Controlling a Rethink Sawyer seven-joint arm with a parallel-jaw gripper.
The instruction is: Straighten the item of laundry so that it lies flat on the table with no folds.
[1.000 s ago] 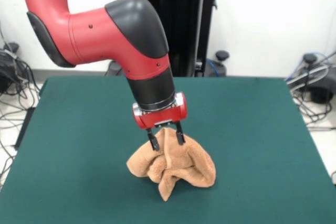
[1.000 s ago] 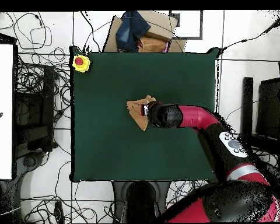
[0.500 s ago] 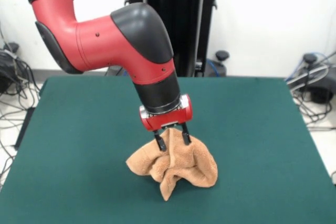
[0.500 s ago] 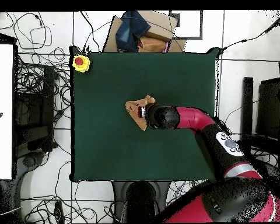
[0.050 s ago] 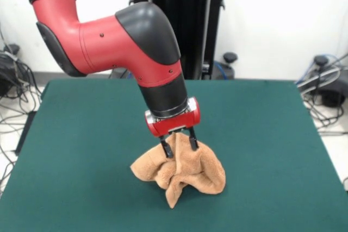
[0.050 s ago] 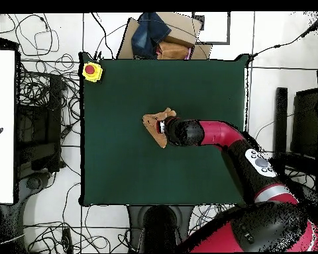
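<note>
Under gripper point(image 5: 180, 147), bunched towel point(image 5: 182, 171), peak between open fingers

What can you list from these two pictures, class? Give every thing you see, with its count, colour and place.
towel: one, tan-orange, crumpled in a heap near the table's middle, its top sticking up.
table: one, dark green top, under the towel.
push button: one, red on a yellow housing, at a table corner in the overhead view.
cardboard box: one, brown, with a dark blue cloth on it, beyond the table's edge in the overhead view.
cables: many, black, on the floor beside the table.
arm: one, red and black, reaching down to the towel.
gripper: one, black fingers, open around the towel's raised fold.
</note>
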